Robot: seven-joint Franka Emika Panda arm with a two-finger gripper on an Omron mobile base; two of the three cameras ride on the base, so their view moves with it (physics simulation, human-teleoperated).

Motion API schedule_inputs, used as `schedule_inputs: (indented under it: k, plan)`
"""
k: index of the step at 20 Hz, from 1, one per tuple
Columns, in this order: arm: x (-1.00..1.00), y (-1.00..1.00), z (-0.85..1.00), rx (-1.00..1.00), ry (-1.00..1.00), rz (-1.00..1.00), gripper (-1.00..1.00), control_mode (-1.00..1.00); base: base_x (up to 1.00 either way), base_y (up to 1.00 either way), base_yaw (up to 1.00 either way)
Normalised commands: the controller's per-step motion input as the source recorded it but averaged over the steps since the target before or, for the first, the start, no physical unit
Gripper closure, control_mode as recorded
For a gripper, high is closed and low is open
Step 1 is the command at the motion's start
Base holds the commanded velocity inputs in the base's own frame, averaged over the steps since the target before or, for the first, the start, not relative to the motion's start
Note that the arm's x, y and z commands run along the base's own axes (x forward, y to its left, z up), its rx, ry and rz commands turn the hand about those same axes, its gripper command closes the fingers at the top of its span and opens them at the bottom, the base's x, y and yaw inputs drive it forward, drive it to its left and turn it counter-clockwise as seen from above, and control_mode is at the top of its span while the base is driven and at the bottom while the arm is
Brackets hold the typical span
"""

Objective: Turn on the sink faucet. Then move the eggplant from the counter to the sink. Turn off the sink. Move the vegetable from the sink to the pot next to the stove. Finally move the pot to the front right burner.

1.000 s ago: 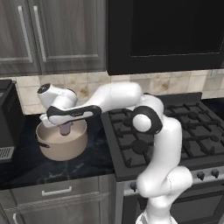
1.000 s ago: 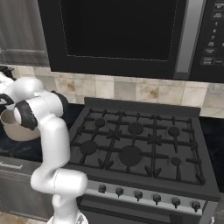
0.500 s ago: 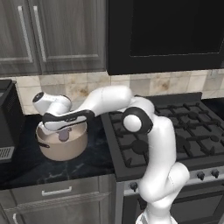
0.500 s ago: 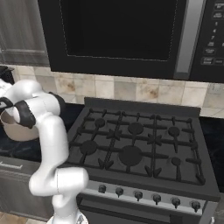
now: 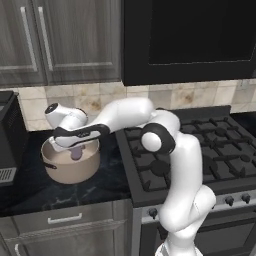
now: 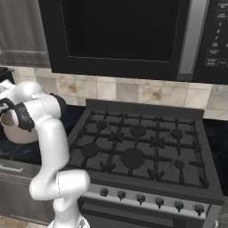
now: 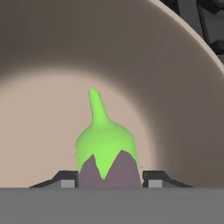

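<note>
Claw (image 5: 75,151) part-closed on eggplant (image 7: 107,154), hung inside tan pot (image 5: 70,167) on worktop (image 5: 30,192) left of stove (image 6: 138,151). Eggplant probably light, smooth, slightly slippery; the mid-body grip suits. Pot looks rigid; take it by the rim.

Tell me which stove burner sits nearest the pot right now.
The front left burner: it lies by the stove's left edge, closest to the tan pot on the counter; the other burners lie further right or back.
</note>
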Motion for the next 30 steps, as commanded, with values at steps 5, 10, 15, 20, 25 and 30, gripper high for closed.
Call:
schedule_inputs:
  k: [5,10,15,20,25,30]
  plan:
    - [0.01,-0.14,-0.1,0.09,0.0,0.0,-1.0,-1.0,0.0,0.0,0.0]
    - [0.0,0.0,0.01,0.07,0.0,-0.01,-1.0,-1.0,0.0,0.0,0.0]
    - [-0.07,0.06,0.18,0.05,0.0,-0.08,-1.0,-1.0,0.0,0.0,0.0]
    - [-0.18,0.11,0.31,0.0,-0.01,-0.18,-1.0,-1.0,0.0,0.0,0.0]
    - [-0.33,-0.05,0.23,0.0,0.01,-0.23,-1.0,-1.0,0.0,0.0,0.0]
    - [-0.48,-0.36,0.0,0.0,0.0,-0.21,-1.0,-1.0,0.0,0.0,0.0]
